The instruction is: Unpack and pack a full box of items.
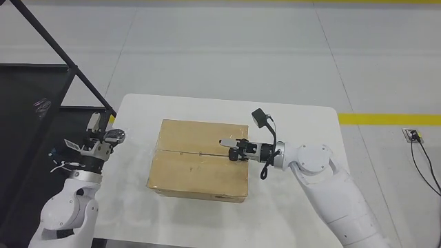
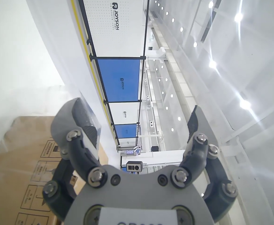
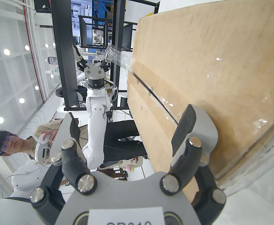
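Right gripper (image 3: 127, 129): jaws wide, nothing held. It lies low over the right part of the box (image 1: 196, 169) top. One finger (image 3: 186, 127) is right at the centre seam (image 3: 151, 92), touching the cardboard or just off it, can't tell which. The other finger is clear of the lid.

Left gripper (image 2: 139, 122): also wide and empty, pointed up and away. It sits off the box's left end, near the left edge of the table (image 1: 296, 120), apart from the box. A clear film looks stuck on one pad (image 2: 90, 120), not sure.

The box is closed, mid-table, with two top flaps meeting at the seam, which runs left to right. Clear tape (image 3: 167, 105) lies along the seam and looks slit. A loose crumpled tail (image 3: 114, 56) stands up at the seam's left end, close to the left gripper; contact unclear.

Handling, as a judgement:
- A full box is likely heavy, so not one to lift by a pinch. Leave it on the table and work the flaps.
- The cardboard is stiff across the panel, but the flaps hinge easily and crease if squeezed hard.
- The tape is slick and gives poor grip.
- Best hold is a flap's free edge at the seam, finger under the lip, at the right end where the right gripper already sits.
- The table looks smooth, so the box may slide. The left gripper could brace the left end.
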